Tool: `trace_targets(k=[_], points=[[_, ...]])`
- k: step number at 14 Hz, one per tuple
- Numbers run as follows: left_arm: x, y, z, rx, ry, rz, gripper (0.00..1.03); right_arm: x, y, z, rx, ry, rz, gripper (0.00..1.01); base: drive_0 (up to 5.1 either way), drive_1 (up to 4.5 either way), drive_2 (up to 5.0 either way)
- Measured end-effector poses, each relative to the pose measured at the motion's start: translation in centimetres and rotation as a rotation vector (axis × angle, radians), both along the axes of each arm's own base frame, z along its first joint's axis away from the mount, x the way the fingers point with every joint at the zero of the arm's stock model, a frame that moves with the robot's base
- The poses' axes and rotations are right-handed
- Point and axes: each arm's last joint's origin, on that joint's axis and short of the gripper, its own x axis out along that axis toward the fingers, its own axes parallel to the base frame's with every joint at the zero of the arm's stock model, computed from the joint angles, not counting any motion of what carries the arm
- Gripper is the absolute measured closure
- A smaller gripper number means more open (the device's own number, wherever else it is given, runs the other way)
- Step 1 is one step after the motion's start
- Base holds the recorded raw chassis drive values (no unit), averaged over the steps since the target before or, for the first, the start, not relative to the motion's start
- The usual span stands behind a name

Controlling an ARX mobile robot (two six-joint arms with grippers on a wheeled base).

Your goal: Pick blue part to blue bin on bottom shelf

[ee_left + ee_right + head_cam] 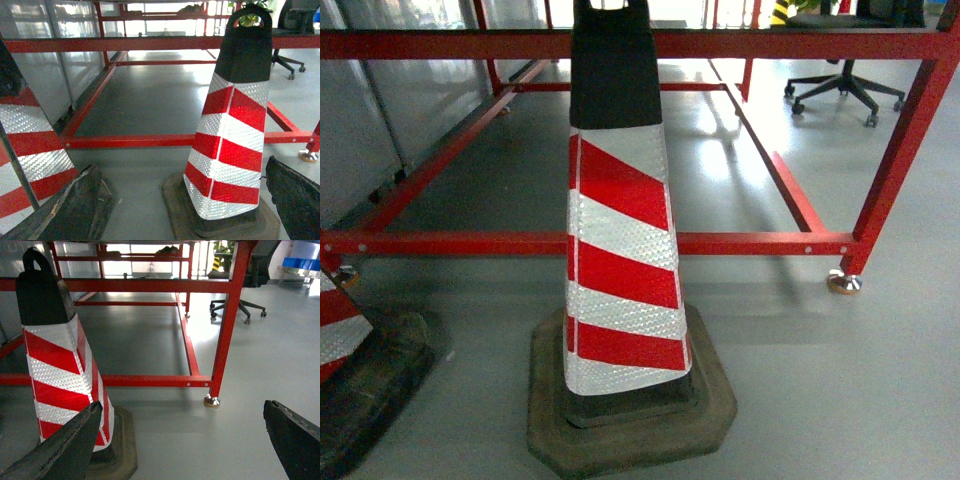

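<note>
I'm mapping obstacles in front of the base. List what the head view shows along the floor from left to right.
Partly visible red-and-white striped cone on a black rubber base → full red-and-white reflective striped traffic cone with black top → round metal foot of the red steel frame's leg.

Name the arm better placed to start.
Right, tentatively. No blue part shows; the only blue shapes lie far off on its side, past the red frame. The striped cone fronts the left arm.

grey floor (840, 400) — striped cone (620, 250) | red frame (760, 243) | office chair (845, 85)
</note>
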Motion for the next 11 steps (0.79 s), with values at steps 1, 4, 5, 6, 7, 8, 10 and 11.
trace_targets(k=[1,4,5,6,7,8,10,11], points=[[0.0,0.01,0.04,0.0,-0.004,0.003,0.05,0.0,0.0,0.0,0.0,0.0,0.002,0.03,0.0,0.0,0.0],[0.0,0.0,0.04,-0.001,-0.004,0.001,0.05,0.0,0.0,0.03,0.0,-0.003,0.0,0.03,0.0,0.0,0.0],[0.0,0.0,0.03,0.0,-0.003,0.0,0.05,0.0,0.0,0.02,0.0,-0.002,0.001,0.03,0.0,0.0,0.0],[0.0,0.0,0.03,0.0,-0.003,0.0,0.05,0.0,0.0,0.02,0.001,-0.002,-0.001,0.03,0.0,0.0,0.0],[0.0,0.0,0.04,0.0,-0.004,0.001,0.05,0.0,0.0,0.01,0.0,-0.002,0.001,0.03,0.0,0.0,0.0],[0.0,0.0,0.04,0.0,-0.004,0.0,0.05,0.0,0.0,0.02,0.002,-0.002,-0.001,0.03,0.0,0.0,0.0],[0.0,0.0,0.04,0.0,-0.004,-0.001,0.05,0.0,0.0,0.0,0.0,0.0,0.0,0.03,0.0,0.0,0.0],[0.0,0.0,0.04,0.0,-0.004,0.001,0.05,0.0,0.0,0.01,-0.001,-0.002,0.001,0.03,0.0,0.0,0.0]])
